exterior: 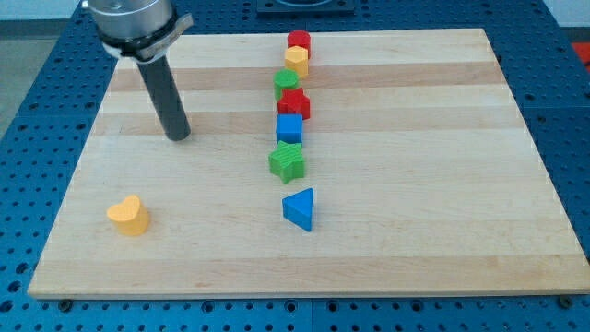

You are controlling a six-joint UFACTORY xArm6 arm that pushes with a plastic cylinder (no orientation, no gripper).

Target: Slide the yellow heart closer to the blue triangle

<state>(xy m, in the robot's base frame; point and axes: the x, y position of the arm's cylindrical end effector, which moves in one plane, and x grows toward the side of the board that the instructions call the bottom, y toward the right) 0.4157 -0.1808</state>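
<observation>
The yellow heart lies near the board's lower left. The blue triangle lies low in the middle of the board, well to the view's right of the heart. My tip rests on the board in the upper left area, above and slightly right of the yellow heart and clear of every block.
A column of blocks runs down the middle above the blue triangle: a red cylinder, a yellow block, a green cylinder, a red star, a blue cube and a green star. The wooden board lies on a blue perforated table.
</observation>
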